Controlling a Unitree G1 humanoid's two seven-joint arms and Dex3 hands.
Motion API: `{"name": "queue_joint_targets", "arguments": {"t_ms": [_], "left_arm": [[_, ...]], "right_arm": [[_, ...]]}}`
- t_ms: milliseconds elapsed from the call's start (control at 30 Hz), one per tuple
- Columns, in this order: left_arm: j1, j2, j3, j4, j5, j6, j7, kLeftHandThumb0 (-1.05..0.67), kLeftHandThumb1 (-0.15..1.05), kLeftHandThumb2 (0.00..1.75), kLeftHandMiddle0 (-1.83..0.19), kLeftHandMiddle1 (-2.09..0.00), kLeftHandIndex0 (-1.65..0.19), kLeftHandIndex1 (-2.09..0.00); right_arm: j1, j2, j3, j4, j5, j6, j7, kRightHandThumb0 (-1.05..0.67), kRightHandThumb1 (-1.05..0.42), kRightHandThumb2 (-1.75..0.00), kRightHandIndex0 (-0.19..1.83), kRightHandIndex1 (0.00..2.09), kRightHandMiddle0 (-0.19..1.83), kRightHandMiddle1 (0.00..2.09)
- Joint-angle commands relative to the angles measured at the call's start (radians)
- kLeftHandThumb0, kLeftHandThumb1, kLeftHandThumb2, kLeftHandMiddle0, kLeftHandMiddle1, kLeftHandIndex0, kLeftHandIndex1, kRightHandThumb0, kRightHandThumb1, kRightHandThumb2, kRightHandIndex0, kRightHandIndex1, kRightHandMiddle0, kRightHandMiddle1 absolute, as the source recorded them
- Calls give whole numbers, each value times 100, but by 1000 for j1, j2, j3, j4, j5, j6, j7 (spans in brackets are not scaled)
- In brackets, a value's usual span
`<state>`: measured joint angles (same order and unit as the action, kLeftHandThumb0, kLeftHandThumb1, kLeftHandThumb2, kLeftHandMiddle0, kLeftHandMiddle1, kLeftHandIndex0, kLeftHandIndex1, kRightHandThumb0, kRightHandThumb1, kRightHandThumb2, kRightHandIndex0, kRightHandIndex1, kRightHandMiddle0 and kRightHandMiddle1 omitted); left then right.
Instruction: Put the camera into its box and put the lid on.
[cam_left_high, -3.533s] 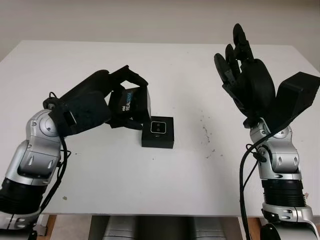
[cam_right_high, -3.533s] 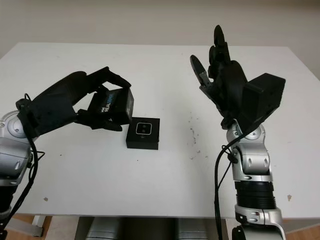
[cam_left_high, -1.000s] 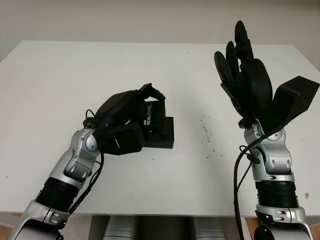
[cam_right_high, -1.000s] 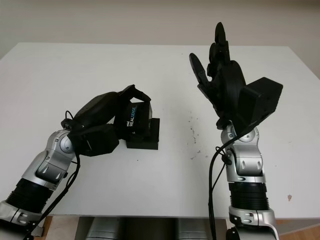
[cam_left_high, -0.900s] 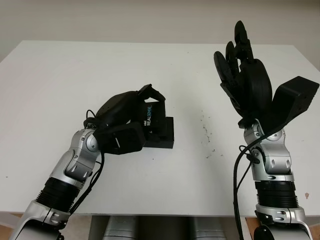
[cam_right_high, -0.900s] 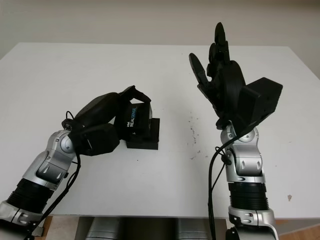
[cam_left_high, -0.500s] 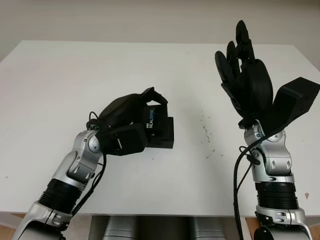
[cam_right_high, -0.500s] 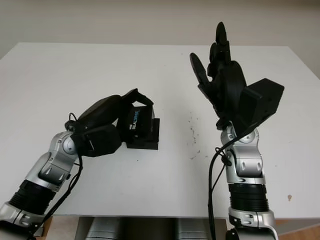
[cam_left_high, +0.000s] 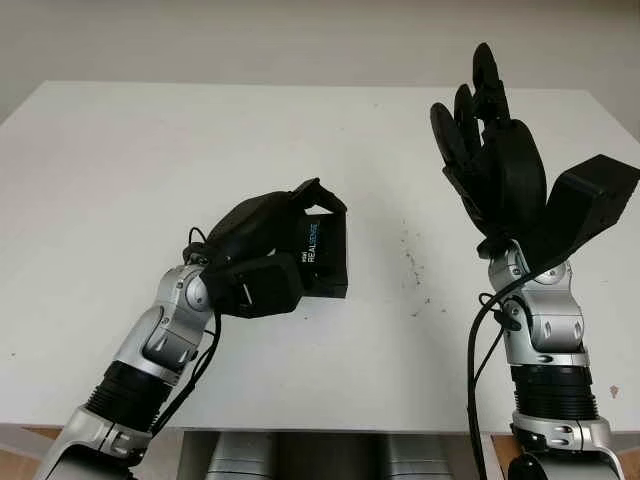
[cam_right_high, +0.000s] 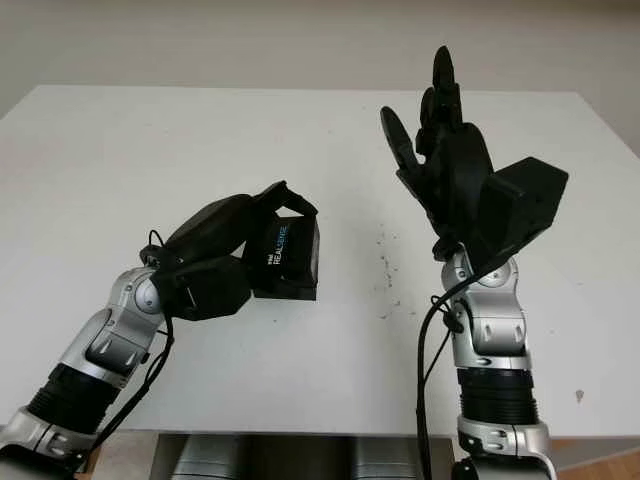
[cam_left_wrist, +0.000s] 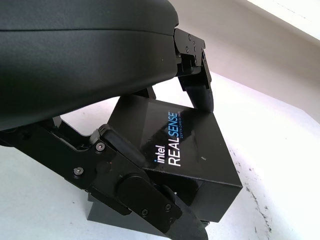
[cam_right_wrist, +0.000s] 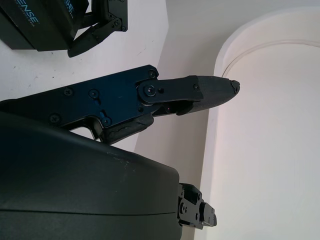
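- Two arms rise from the bottom edge in the left eye view. The left hand (cam_left_high: 275, 255) sits near the middle of the white table (cam_left_high: 120, 180), its fingers clasped around the black lid (cam_left_high: 322, 250), which bears "REALSENSE" lettering. The lid sits over the black box (cam_left_high: 335, 285), whose lower edge shows beneath it on the table. Whether the lid is fully seated I cannot tell. The right hand (cam_left_high: 495, 165) is raised above the table's right side, fingers up, holding nothing.
- In the right eye view the lid (cam_right_high: 290, 250) tilts slightly over the box (cam_right_high: 295, 290). Small dark specks (cam_right_high: 385, 265) mark the table between the two hands.
- In the left wrist view one finger (cam_left_wrist: 197, 85) presses the lid's (cam_left_wrist: 175, 145) far edge and another (cam_left_wrist: 150, 200) wraps its near side. The box base (cam_left_wrist: 115, 217) shows below.
- In the right wrist view the right hand's finger (cam_right_wrist: 200, 92) points away, gripping nothing. The lid (cam_right_wrist: 35, 20) is well apart.
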<state>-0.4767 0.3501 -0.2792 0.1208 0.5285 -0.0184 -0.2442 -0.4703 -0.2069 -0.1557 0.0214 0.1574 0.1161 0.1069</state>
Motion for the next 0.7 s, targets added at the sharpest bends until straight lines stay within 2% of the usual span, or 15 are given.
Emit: {"name": "queue_joint_targets", "arguments": {"t_ms": [0, 433, 667], "left_arm": [[0, -14, -20, -19, 3, 1, -8, -5, 98, 5, -32, -138, -24, -139], [1, -10, -40, -32, 35, 19, -21, -6, 97, 5, -30, -136, -23, -140], [6, 21, -61, -41, 114, 0, 7, -8, 96, 5, -33, -143, -25, -143]], "right_arm": [[7, 2, -1, -29, -1, -1, -2, -73, -105, -28, -19, 0, -16, 5], [16, 7, -1, -40, 4, 3, -6, -73, -105, -28, -19, 0, -16, 5], [15, 6, -3, -29, 10, -5, 0, -72, -105, -28, -19, 0, -15, 6]]}}
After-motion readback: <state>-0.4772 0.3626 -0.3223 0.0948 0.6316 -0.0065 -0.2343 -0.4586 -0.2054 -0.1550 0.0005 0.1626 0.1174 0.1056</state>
